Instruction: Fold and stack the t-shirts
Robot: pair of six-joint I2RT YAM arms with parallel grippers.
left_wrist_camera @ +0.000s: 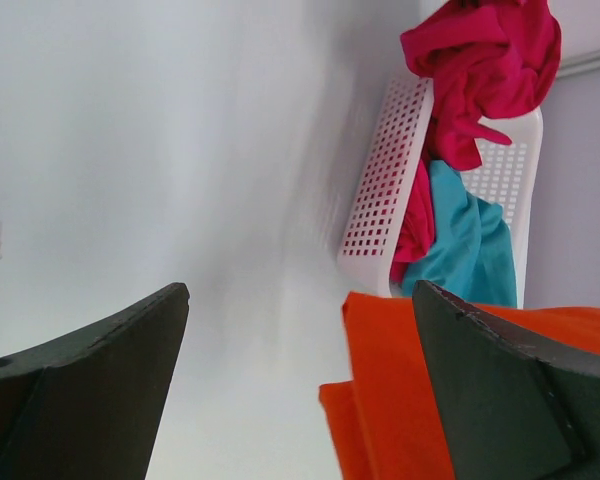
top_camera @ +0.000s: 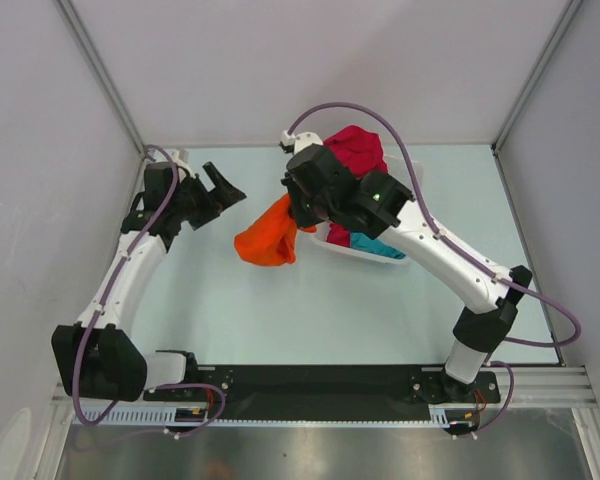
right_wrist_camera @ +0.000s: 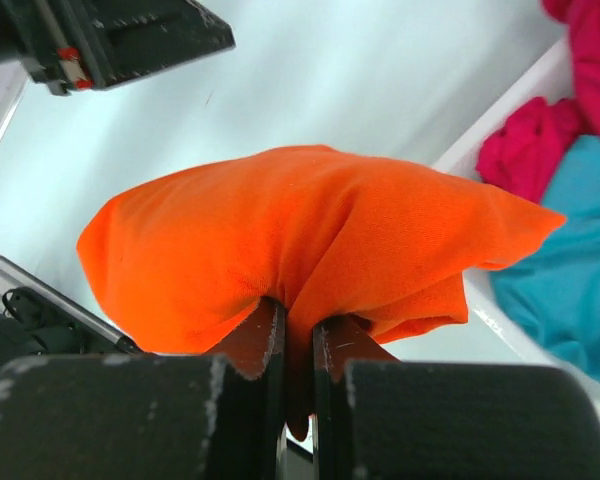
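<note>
Pale green table (top_camera: 280, 310), white walls (top_camera: 310, 70), right pincer (right_wrist_camera: 300, 326) gripping orange t-shirt (right_wrist_camera: 310, 230)

Crumpled orange t-shirt (top_camera: 268, 238) aloft; red t-shirt (top_camera: 355, 148), teal t-shirt (top_camera: 375, 245) in basket (left_wrist_camera: 380, 180).

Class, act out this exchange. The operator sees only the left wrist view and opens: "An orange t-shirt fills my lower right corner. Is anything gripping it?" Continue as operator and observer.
Observer: Yes. The right wrist view shows the right claw shut on the orange t-shirt, with a fold pinched between its fingers.
Operator: Where is the shirt relative to the basket?
Observer: In the top view it hangs bunched just left of the white basket, outside it.
Operator: Does my left claw touch it?
Observer: No. From above, the left claw is open and sits apart, to the shirt's left.
</note>
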